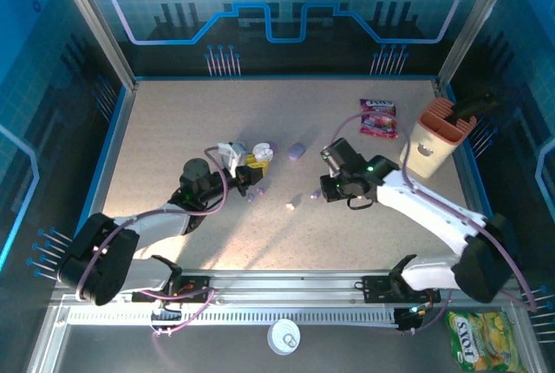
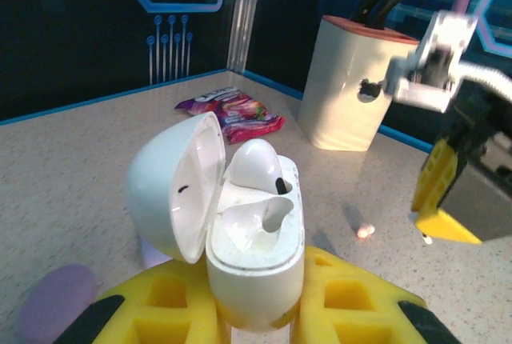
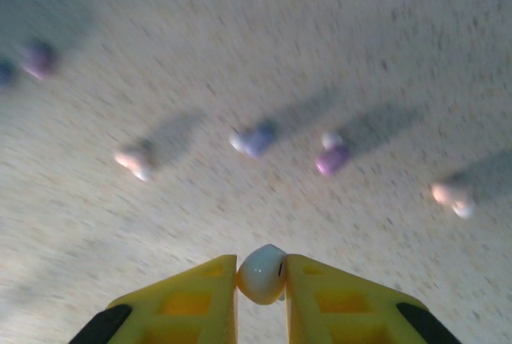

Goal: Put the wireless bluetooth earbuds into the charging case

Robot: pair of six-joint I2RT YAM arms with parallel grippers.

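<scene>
My left gripper [image 2: 256, 300] is shut on a white charging case [image 2: 258, 260], held upright with its lid [image 2: 172, 188] swung open to the left. One white earbud [image 2: 258, 164] sits in the far slot; the near slot is bare. My right gripper [image 3: 262, 282] is shut on a white earbud [image 3: 262, 272], well above the table. Several loose earbuds lie beyond it: pink [image 3: 132, 160], lavender [image 3: 254, 140], purple [image 3: 332, 158]. From above, the left gripper [image 1: 254, 163] and case [image 1: 263, 153] are left of centre, and the right gripper [image 1: 328, 189] is a short way to their right.
A lavender case [image 1: 297, 150] lies between the two grippers. A candy packet [image 1: 378, 118] and a beige holder [image 1: 434, 139] with dark tools stand at the back right. A loose earbud [image 1: 291, 206] lies mid-table. Blue walls ring the table [image 1: 173, 113].
</scene>
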